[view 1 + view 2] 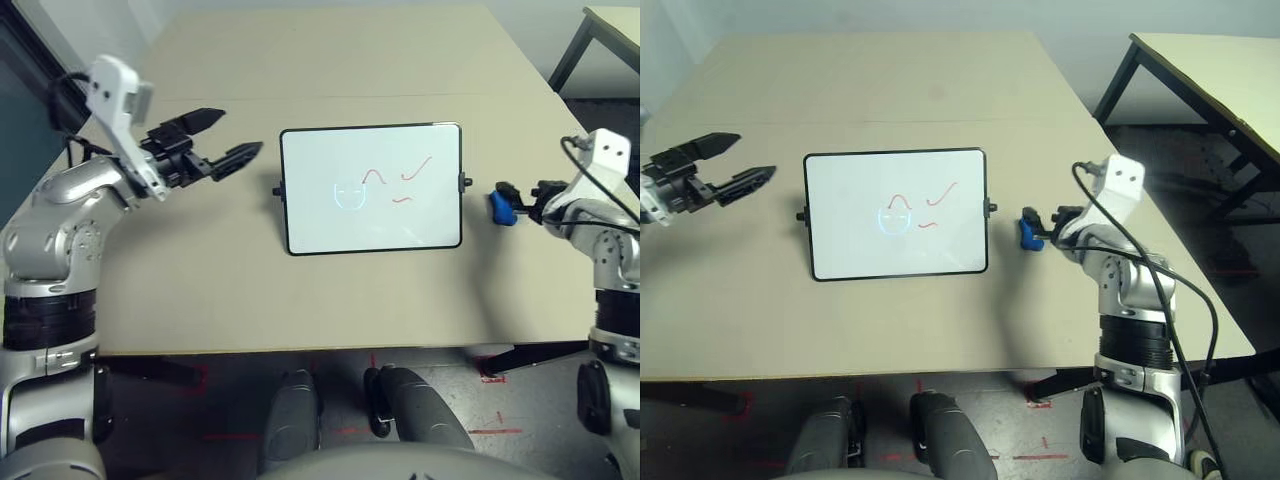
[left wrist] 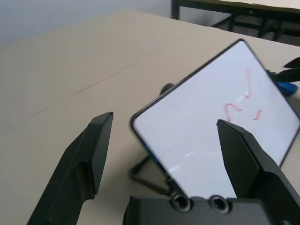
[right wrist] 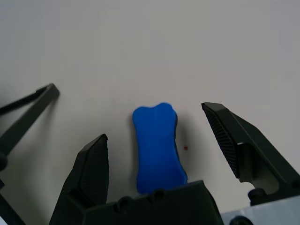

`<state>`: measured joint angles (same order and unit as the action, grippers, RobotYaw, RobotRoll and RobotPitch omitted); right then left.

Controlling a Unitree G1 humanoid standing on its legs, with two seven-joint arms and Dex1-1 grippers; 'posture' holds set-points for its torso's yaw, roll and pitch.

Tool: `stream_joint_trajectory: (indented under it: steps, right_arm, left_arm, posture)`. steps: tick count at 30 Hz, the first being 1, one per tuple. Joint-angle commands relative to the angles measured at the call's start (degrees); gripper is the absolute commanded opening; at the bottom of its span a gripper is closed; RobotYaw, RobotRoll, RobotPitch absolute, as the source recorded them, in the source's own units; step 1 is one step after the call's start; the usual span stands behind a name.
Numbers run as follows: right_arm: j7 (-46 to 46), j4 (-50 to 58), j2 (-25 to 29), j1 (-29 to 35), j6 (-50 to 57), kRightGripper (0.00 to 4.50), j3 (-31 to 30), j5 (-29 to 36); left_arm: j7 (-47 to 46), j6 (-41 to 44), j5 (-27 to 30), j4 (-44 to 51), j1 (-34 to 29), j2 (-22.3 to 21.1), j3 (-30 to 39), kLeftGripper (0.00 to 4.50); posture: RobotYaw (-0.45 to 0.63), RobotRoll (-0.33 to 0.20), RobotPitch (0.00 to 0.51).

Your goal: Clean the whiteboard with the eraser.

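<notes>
On beige table (image 1: 330,60), whiteboard (image 1: 320,225), eraser (image 3: 157,150)

My beige table (image 1: 330,300) meets a pale wall at its far edge. Beyond its right edge stands a second black-legged table (image 1: 1210,70). Red tape marks (image 1: 1040,445) dot the grey floor (image 1: 1230,400).

Bright blue eraser (image 3: 157,149); white, black-framed whiteboard (image 1: 371,188) bearing red marks.
</notes>
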<state>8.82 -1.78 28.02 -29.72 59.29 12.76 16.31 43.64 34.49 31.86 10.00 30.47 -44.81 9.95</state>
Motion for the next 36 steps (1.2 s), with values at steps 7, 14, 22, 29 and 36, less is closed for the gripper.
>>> stream_joint_trajectory:
  steps: [7, 14, 22, 29, 36]
  right_arm:
    - [-0.8, -1.1, -1.1, 1.3, 1.8, 3.9, -0.6, -2.3]
    - [-1.0, -2.0, -2.2, 1.2, 1.4, 1.5, -1.0, -3.3]
    - [-1.8, -2.0, -3.0, 0.1, -0.1, 0.01, 0.0, -4.3]
    - [-0.8, 4.4, -1.7, -6.8, -2.2, 0.01, 0.8, -3.1]
    - [0.9, 11.2, -3.1, -11.7, 3.0, 0.01, -1.0, -0.9]
  left_arm:
    - [-1.4, 2.8, 0.0, 2.3, 1.6, 1.7, -1.2, 4.5]
    - [-1.4, 3.3, -0.3, 1.7, 2.1, 2.2, -1.4, 4.5]
    - [-1.5, 3.6, -0.7, 1.4, 2.6, 3.3, -2.4, 4.5]
    - [-0.9, 3.2, -1.1, -0.1, 3.1, 4.4, -3.8, 4.5]
    - [-0.4, 2.5, -1.8, -1.4, 3.8, 5.6, -4.9, 4.5]
  posture:
    - [0.07, 0.0, 0.084]
    - [0.07, 0.0, 0.085]
    - [0.06, 0.0, 0.089]
    - [0.02, 0.0, 0.092]
    - [0.01, 0.0, 0.091]
